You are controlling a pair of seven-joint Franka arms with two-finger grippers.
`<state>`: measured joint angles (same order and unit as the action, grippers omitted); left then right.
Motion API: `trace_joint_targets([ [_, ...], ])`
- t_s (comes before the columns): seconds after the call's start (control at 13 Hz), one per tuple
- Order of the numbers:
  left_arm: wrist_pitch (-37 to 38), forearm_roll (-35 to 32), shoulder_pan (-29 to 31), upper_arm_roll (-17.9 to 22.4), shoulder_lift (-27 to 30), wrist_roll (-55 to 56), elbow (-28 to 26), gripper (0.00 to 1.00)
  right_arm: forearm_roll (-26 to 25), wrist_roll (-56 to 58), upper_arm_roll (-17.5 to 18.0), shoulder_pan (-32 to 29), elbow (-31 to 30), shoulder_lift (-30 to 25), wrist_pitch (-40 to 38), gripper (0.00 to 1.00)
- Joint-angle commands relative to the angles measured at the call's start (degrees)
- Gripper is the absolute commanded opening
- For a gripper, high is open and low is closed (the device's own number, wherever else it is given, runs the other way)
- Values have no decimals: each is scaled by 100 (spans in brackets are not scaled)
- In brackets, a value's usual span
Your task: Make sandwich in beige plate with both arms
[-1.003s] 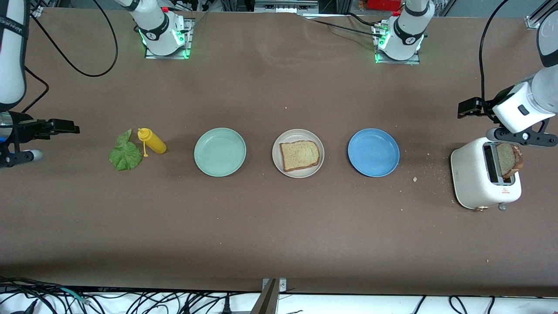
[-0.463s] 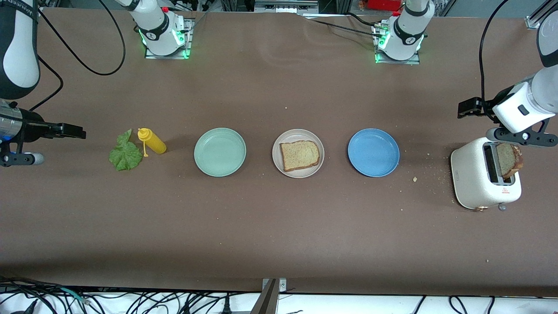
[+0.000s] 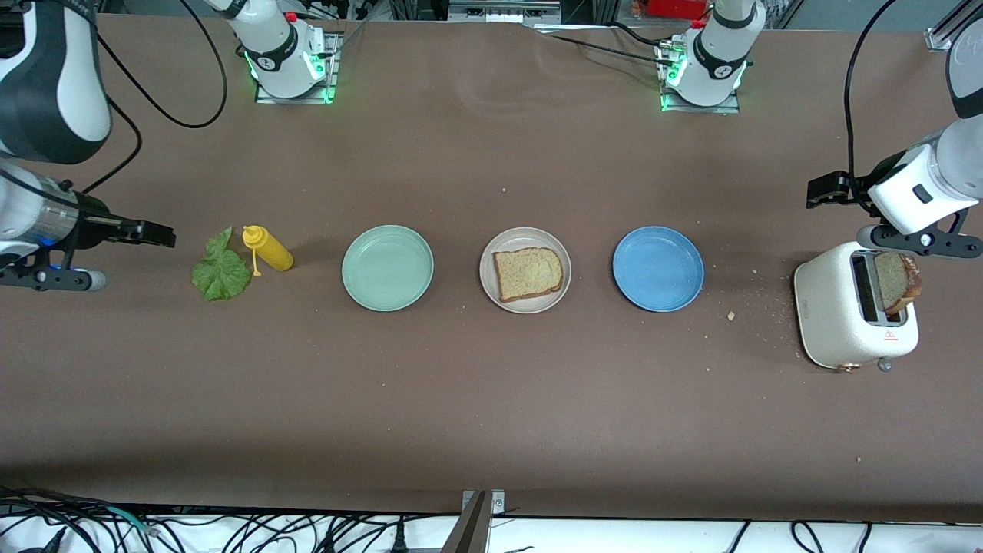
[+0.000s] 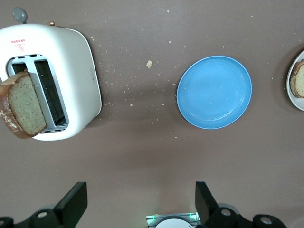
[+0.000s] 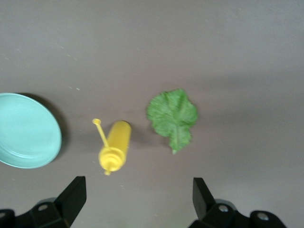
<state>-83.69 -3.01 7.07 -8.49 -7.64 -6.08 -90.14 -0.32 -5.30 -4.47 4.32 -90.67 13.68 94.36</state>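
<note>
Brown and flat, the table fills the front view, with a soft, dull top and some crumbs near its right edge.

Two big white arms with black bands reach in from the sides. The right arm comes in at the upper left of the front view. Its black right gripper is up over the table by the lettuce, fingers spread wide, holding nothing. The left arm comes in at the right edge. Its left gripper is up in the air just above the toaster, also spread wide and empty.

A white toaster with round corners stands at mid right. One brown-crusted slice of bread sticks up out of a slot.

Three round, smooth plates sit in a row across the middle. The mint-green plate and the blue plate are bare. Between them is the beige plate with one square, grainy slice of toast lying flat on it.

A crinkly green lettuce leaf lies at mid left. A yellow squeeze bottle stands upright just beside the leaf.
</note>
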Motion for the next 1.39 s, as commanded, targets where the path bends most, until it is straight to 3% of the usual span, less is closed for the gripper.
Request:
trace_joint_targets([
  [0.0, 116, 125, 23, 6, 35, -51, 84, 100, 127, -401, 271, -186, -196, -278, 310, 99],
  [0.15, 116, 125, 23, 6, 35, -51, 84, 100, 506, -384, 271, -343, -205, -296, 426, 99],
  [1.31, 116, 125, 23, 6, 35, -33, 84, 100, 419, -393, 271, -362, -188, -208, 443, 99],
])
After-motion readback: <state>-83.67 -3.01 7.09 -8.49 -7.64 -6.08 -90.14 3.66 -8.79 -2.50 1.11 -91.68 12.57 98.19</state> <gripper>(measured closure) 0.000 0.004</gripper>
